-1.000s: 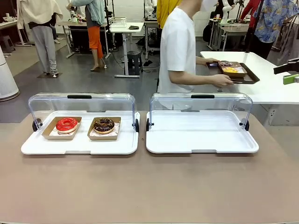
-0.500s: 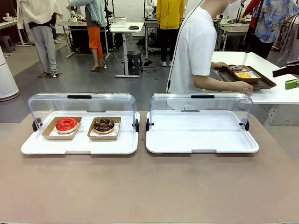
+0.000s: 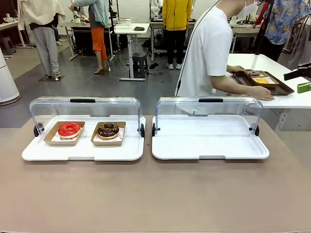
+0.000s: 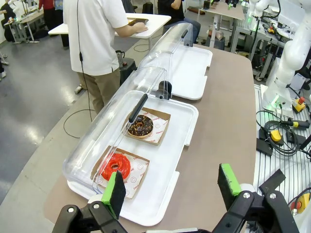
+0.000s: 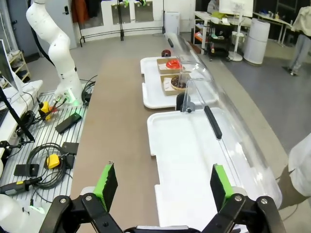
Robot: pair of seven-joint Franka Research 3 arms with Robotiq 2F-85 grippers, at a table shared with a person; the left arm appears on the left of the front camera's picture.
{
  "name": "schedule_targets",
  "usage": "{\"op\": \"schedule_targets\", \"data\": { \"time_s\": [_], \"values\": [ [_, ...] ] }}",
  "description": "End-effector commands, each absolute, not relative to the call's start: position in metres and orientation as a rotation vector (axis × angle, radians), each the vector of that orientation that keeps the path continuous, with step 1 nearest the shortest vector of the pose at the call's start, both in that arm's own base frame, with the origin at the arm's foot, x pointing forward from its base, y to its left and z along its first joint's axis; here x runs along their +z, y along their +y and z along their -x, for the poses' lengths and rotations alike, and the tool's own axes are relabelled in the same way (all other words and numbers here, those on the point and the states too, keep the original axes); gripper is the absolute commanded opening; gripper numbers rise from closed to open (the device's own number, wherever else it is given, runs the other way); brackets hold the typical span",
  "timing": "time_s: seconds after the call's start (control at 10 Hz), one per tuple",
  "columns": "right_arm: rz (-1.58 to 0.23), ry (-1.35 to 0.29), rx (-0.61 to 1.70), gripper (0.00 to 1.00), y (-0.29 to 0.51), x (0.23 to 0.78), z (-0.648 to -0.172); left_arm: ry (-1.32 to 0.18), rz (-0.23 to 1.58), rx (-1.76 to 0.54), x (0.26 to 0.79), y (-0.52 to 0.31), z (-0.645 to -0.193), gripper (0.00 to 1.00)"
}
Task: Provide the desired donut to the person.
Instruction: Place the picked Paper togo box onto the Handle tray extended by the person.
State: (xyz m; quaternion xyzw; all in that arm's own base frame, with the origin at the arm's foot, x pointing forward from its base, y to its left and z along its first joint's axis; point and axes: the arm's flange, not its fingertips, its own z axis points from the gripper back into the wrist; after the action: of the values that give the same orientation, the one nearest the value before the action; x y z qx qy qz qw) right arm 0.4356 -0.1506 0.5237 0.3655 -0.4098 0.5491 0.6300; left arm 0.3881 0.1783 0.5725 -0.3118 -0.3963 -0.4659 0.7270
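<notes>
A red-glazed donut [image 3: 69, 129] and a chocolate donut [image 3: 108, 129] lie side by side in brown paper trays on the left white tray [image 3: 82, 150], whose clear lid is swung back. The person [image 3: 210, 51] in a white shirt stands beyond the table, turned to a side table, both hands on a brown tray [image 3: 265, 81] with more donuts. My left gripper [image 4: 171, 187] is open, high above the near table edge beside the red donut [image 4: 115, 166] and chocolate donut [image 4: 140, 126]. My right gripper [image 5: 164, 182] is open, high up beyond the right end of the other white tray [image 5: 194, 160], which is bare.
The right white tray [image 3: 210, 141] has its clear lid open at the back. A white side table [image 3: 286, 94] stands at far right. Bystanders and workbenches fill the background. Cables and yellow boxes [image 5: 51, 160] lie on a grating beside the table.
The person has shifted right and set the brown tray further onto the side table. Both donuts and the white trays have not moved.
</notes>
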Motion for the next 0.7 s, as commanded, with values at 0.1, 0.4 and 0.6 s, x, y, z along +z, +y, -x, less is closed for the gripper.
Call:
{"op": "schedule_targets", "data": {
  "time_s": [0.1,0.4,0.6],
  "values": [
    [-0.845,-0.952,1.253,1.00,-0.1499,0.5228,-0.4352,-0.875,0.690,-1.031,0.5742,0.1779,-0.3868,1.00],
    [-0.845,-0.952,1.253,1.00,-0.1499,0.5228,-0.4352,-0.875,0.690,-1.031,0.5742,0.1779,-0.3868,1.00],
    [-0.845,-0.952,1.253,1.00,-0.1499,0.5228,-0.4352,-0.875,0.690,-1.031,0.5742,0.1779,-0.3868,1.00]
  ]
}}
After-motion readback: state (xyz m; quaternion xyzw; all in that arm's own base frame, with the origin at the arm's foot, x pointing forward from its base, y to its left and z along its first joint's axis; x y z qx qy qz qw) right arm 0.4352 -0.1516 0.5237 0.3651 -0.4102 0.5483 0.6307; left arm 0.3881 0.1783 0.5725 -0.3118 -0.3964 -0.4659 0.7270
